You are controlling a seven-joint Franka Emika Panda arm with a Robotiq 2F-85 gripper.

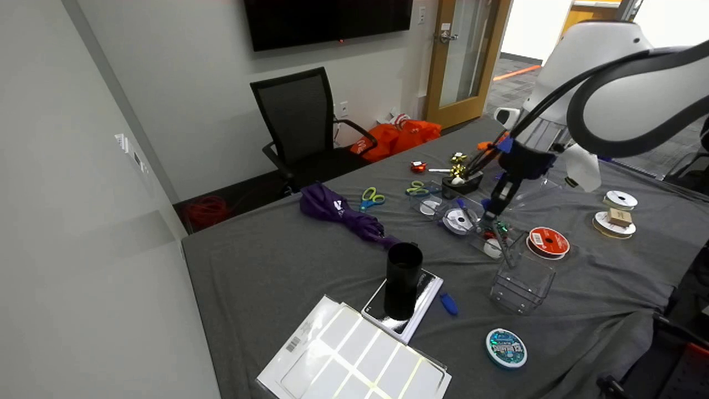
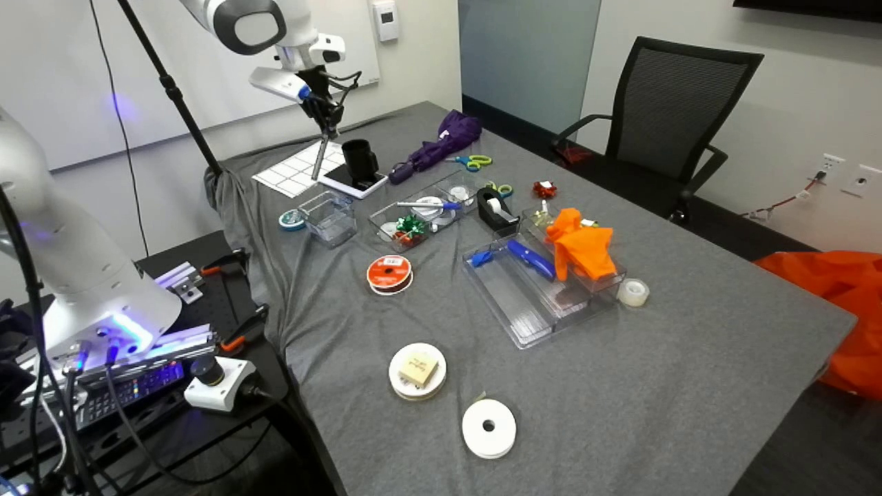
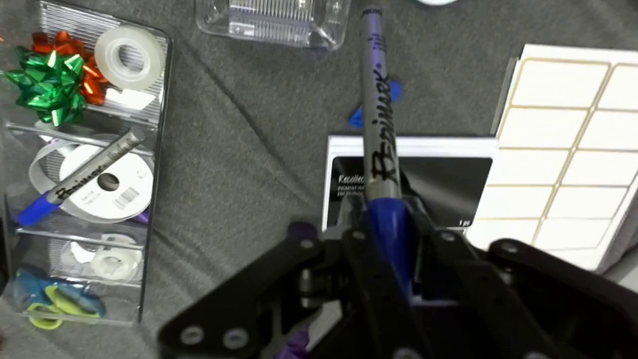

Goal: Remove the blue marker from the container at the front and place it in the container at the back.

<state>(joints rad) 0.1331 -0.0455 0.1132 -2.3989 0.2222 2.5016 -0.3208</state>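
Observation:
A marker (image 3: 381, 124) with a silver body and a blue cap is in my gripper (image 3: 383, 212), which is shut on the cap. The marker also shows hanging down in both exterior views (image 1: 503, 244) (image 2: 320, 157). My gripper (image 1: 489, 215) is well above the table, as in an exterior view (image 2: 329, 132). The clear plastic container (image 1: 515, 302) stands on the table, also seen in an exterior view (image 2: 337, 238) and at the wrist view's top (image 3: 274, 37). I see no marker in it. A black cup (image 1: 403, 280) stands on a packet; it also shows in an exterior view (image 2: 360, 162).
A second blue-capped marker (image 3: 79, 177) lies across the clear compartment tray (image 3: 163, 99) with ribbon, tape and bows. A blue object (image 1: 449, 304), a round tin (image 1: 506, 348), label sheets (image 1: 360, 354), an umbrella (image 1: 349, 216) and a red spool (image 1: 548, 242) lie around.

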